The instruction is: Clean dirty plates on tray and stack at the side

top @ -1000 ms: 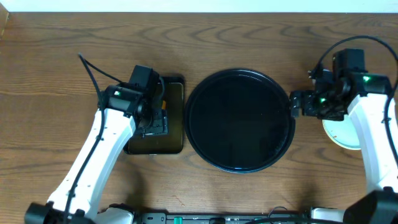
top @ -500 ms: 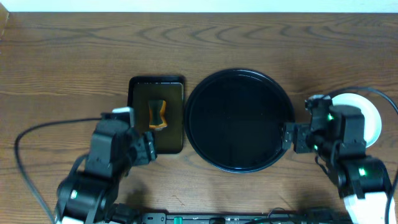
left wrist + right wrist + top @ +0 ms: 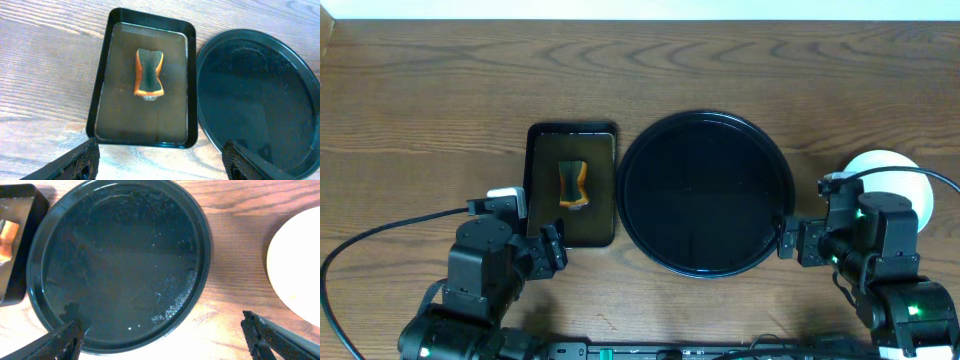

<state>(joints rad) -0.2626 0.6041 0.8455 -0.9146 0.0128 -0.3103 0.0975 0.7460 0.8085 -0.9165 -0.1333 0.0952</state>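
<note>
The round black tray (image 3: 705, 193) lies mid-table with nothing on it; its wet glossy floor (image 3: 120, 260) shows a few white specks. It also fills the right of the left wrist view (image 3: 260, 95). A pale plate (image 3: 890, 172) rests on the wood to the tray's right, partly covered by my right arm; the right wrist view shows its cream face (image 3: 296, 275). I cannot tell whether others lie under it. My left gripper (image 3: 552, 252) is open near the front edge, below the sponge tray. My right gripper (image 3: 790, 240) is open beside the round tray's lower right rim.
A small rectangular black tray (image 3: 542, 200) left of the round one holds an orange and dark sponge (image 3: 573, 184). In the left wrist view the sponge (image 3: 149, 73) lies in shallow water in that tray (image 3: 145, 120). Bare wood surrounds everything.
Both arms have drawn back toward the table's front edge. The left gripper left the sponge tray, leaving the sponge in it. The right arm moved back from the pale plate, uncovering most of it.
</note>
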